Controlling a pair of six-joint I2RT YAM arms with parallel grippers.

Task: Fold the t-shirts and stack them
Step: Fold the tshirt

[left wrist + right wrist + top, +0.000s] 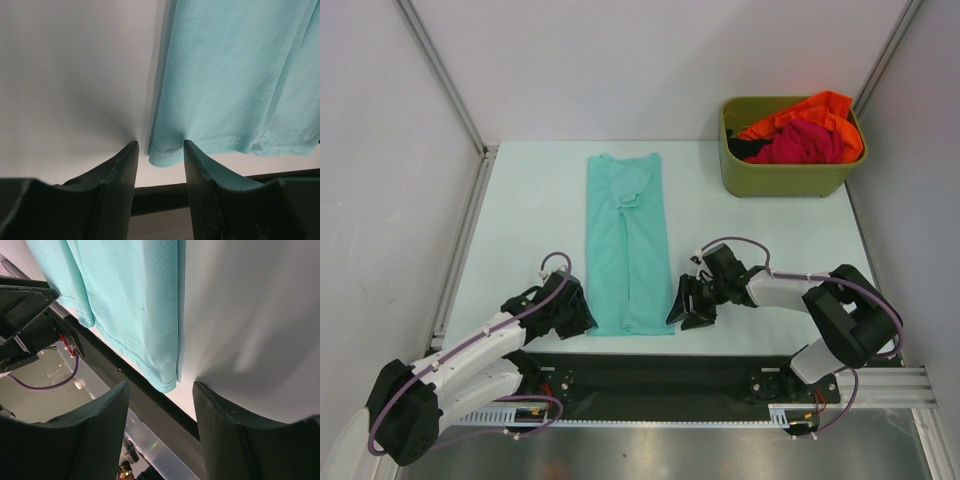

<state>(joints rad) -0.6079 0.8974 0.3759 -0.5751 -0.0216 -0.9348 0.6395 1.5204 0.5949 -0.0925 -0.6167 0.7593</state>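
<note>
The teal shirt (240,75) is showing as thin matt cloth, a fine pin-holed mesh knit with a stitched hem. The orange shirt (823,106) and red shirt (808,142) are looking like soft matt cloth too. The table (540,220) is reading as smooth and pale with a faint sheen. The left claw (160,146) and right claw (160,386) are showing matt black, slightly grainy plastic. The bin (785,178) is looking like smooth olive plastic.

lighting was bright and even; a soft shadow fanned ahead of the left gripper (160,146), its fingers (117,187) slightly blurred.
</note>
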